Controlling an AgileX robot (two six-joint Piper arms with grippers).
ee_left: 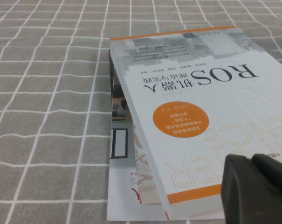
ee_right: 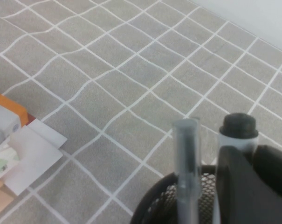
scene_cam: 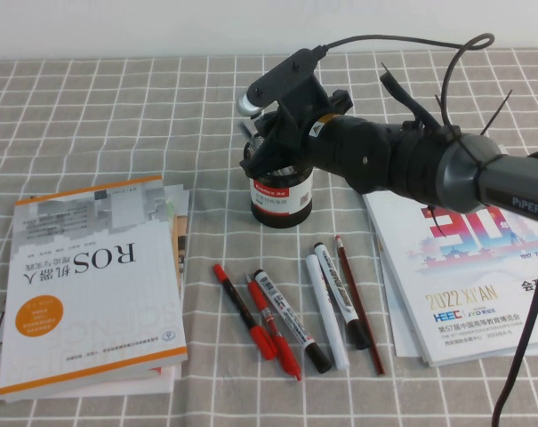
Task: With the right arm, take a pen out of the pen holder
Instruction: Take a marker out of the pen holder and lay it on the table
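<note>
It looks like a desk in a robotics lab or office. A surface under grey checked cloth point(scene_cam: 91, 116) carries a ROS textbook point(scene_cam: 91, 276), conference brochures point(scene_cam: 464, 294), a mesh pen holder point(scene_cam: 282, 200) and loose markers point(scene_cam: 286, 313), with a plain white wall point(scene_cam: 117, 27) behind.

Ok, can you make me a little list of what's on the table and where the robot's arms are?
Right tool: over the pen holder, right at the pens standing in it
In the holder: grey pen, black-capped marker
Left tool: on the near side of the ROS book, on the robot's left
Loose pens: six, lying nearer the robot than the holder
Robot's right: magazines, stacked
Cloth: grey with white squares
</note>
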